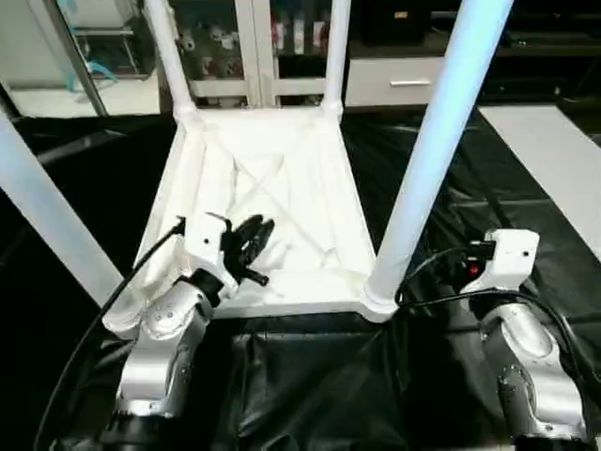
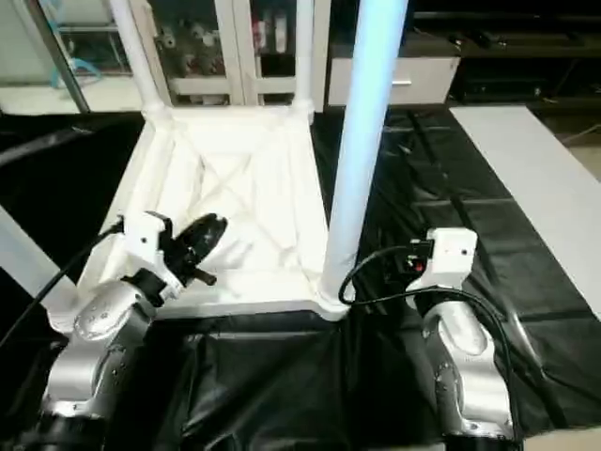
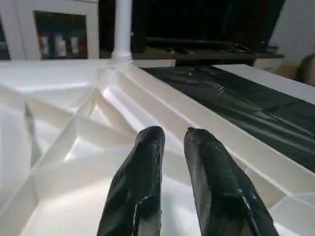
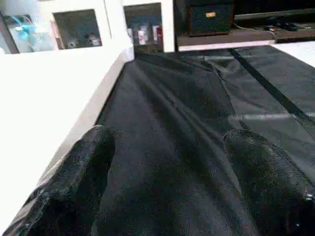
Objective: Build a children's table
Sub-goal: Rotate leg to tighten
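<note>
The tabletop (image 1: 272, 202) lies underside up on the black worktop (image 1: 526, 216), all four legs (image 1: 437, 141) standing in its corner sockets. My left gripper (image 1: 252, 242), nearly closed and empty, hovers over the ribs; my right gripper (image 4: 162, 196), at three o'clock, gapes empty. Only turning it upright seems left.

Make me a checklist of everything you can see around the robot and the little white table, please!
Surface: black-covered work table, wrinkled.
Job's things: tabletop lies upside down, ribs up; four legs stand in its corner sockets, such as the near right leg.
Clutter: nothing seen.
Grippers: left gripper over the ribbed underside, fingers nearly together, holding nothing; right gripper open over the black cover beside the tabletop.
Cables: black cables loop at both wrists.
Surroundings: white cabinets with glass doors behind.
</note>
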